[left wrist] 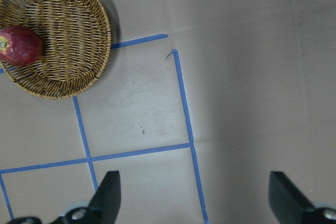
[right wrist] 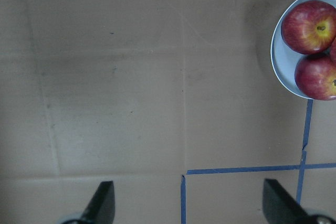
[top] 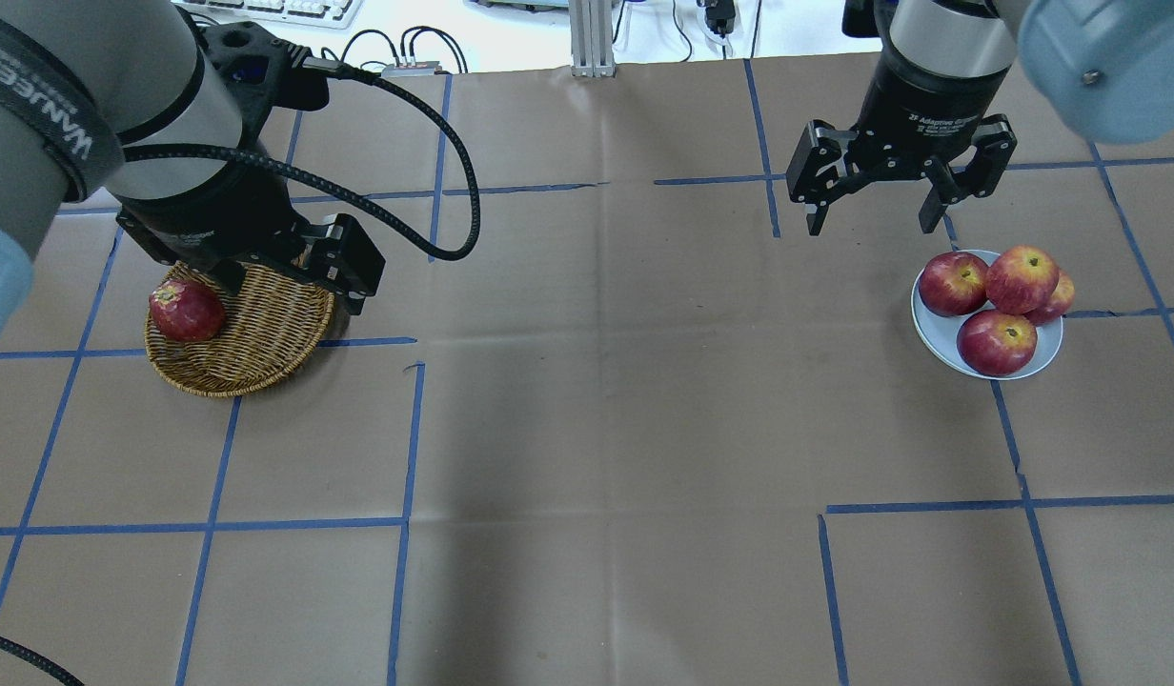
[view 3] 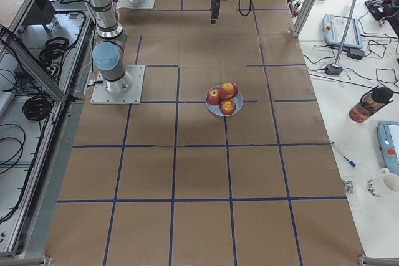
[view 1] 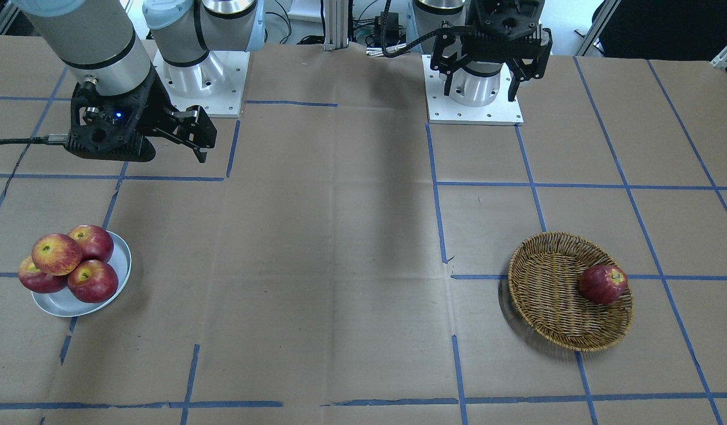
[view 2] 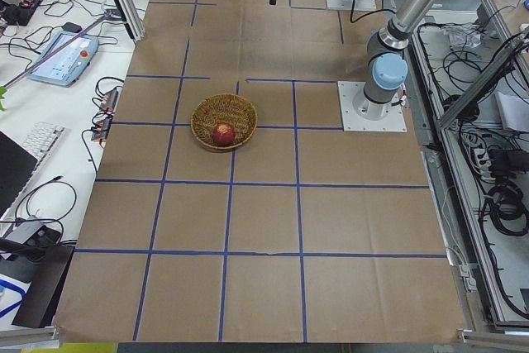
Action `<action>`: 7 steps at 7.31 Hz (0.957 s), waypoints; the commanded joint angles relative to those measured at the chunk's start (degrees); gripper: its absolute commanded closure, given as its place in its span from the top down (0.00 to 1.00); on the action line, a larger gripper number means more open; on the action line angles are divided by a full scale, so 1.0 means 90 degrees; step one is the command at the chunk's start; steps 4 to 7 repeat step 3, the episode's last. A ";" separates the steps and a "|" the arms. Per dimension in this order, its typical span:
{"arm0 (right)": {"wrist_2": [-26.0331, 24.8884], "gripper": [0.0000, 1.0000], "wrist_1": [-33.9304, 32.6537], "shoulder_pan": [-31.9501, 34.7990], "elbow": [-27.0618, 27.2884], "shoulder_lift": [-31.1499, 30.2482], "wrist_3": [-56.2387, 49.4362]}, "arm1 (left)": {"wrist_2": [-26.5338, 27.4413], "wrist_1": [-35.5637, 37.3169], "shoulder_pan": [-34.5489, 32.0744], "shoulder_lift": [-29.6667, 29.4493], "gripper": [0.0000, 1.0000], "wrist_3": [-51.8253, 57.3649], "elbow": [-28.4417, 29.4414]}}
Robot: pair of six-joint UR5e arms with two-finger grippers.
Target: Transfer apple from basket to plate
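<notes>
Since the paler apple [top: 1022, 279] sits perched atop three darker apples [top: 997, 343] on the plate [top: 933, 329], with my right claw [top: 873, 227] spread, empty and clear of it, I'd judge it firm, smooth-skinned, fairly heavy, roll-prone: pinch gently across the widest girth.

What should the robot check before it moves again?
1. Left gripper open and empty: ok.
2. Right gripper open and empty: ok.
3. The pale apple on the plate: ok, it sits on top of three darker apples.
4. Pale apple steady up there: cannot tell.
5. Basket emptied: not ok, one dark red apple lies by its rim.
6. Room on the plate for another: not ok, it looks full.
</notes>
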 commanded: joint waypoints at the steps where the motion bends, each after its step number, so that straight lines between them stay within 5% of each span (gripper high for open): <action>1: -0.0029 1.00 -0.0168 -0.0002 0.0034 0.0005 -0.0013 | 0.0008 0.0000 0.0000 0.0000 0.99 0.0010 0.0000; 7: -0.0039 1.00 -0.0168 -0.0002 0.0014 0.0005 -0.0013 | 0.0008 0.0000 0.0000 0.0000 0.99 0.0010 0.0000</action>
